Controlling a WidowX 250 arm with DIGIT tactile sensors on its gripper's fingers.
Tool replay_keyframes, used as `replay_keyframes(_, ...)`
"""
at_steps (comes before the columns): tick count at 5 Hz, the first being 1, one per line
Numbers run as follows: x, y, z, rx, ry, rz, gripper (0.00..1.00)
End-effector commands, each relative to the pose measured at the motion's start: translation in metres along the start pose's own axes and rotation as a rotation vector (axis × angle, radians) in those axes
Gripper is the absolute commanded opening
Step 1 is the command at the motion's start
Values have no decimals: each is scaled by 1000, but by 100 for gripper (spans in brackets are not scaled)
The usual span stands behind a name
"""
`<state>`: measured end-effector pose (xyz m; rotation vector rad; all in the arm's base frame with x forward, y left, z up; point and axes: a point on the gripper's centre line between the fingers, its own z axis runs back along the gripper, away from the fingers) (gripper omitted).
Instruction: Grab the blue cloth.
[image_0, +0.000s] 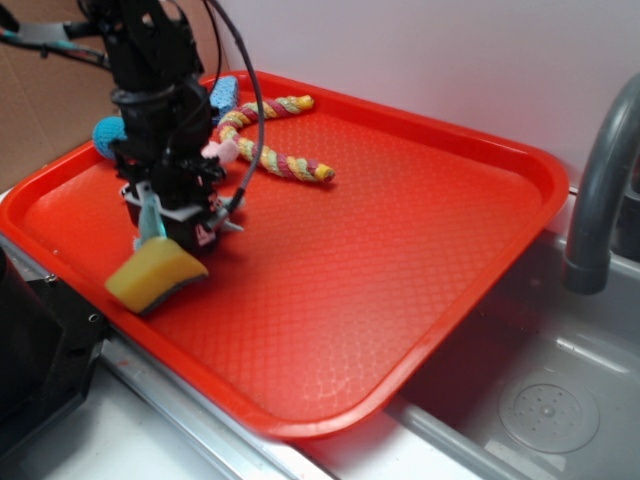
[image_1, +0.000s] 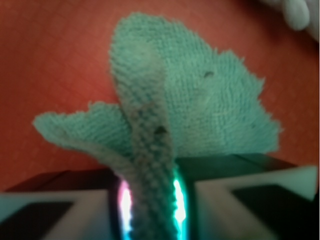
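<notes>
A: Layout? 
B: Red tray (image_0: 420, 200) beside a sink (image_0: 560, 400). Gripper (image_0: 175, 215) at the tray's left end, just beside the yellow sponge (image_0: 155, 275). 
A: Cloth? 
B: Blue cloth (image_1: 170, 105) pinched between the fingers (image_1: 125, 200), a fold running up through them, the rest fanned out beyond the tips. Looks grabbed; lift straight up.

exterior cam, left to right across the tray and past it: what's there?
Blue crocheted ball → yellow sponge → gripper pinching the blue cloth → striped rope toy → tray's right rim → grey faucet.
</notes>
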<state>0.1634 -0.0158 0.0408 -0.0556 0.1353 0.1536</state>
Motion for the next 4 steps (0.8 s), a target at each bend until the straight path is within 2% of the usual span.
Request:
replay_keyframes(1, 23, 6, 81, 13, -160, 1, 0)
replay_keyframes(2, 30, 4, 112, 24, -208, 8, 0)
replay_keyframes(3, 22, -3, 154, 113, -257, 14, 0)
replay_keyframes(4, 11, -4, 171, 135, -284, -5, 0)
